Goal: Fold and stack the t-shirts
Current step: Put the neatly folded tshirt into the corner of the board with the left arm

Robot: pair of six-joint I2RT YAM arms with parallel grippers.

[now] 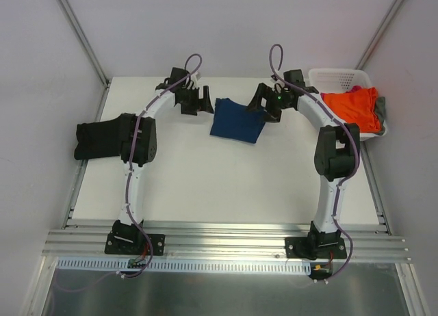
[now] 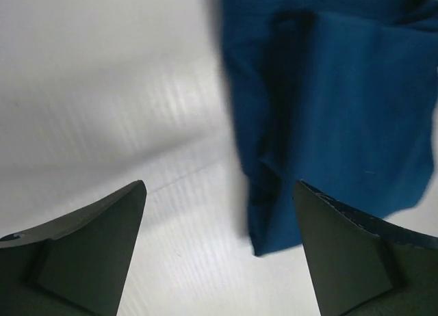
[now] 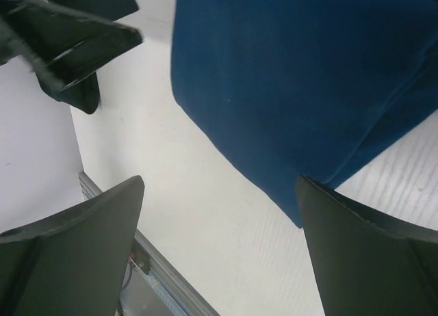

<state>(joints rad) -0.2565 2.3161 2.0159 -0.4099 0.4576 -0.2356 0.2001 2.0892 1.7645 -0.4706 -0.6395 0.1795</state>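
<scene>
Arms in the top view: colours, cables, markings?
The left arm and right arm have white tubes, black joints and a purple cable each. The left gripper and right gripper are black, with wedge fingers. A green light shows near the right wrist.

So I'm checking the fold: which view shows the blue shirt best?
Top external: almost the whole folded blue shirt shows. Left wrist shows only a creased side edge; right wrist only one corner, both cropped.

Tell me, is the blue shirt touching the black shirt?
Apart. The top view shows the blue shirt in the middle and the black shirt at the left edge of the table, with bare white tabletop between them.
</scene>
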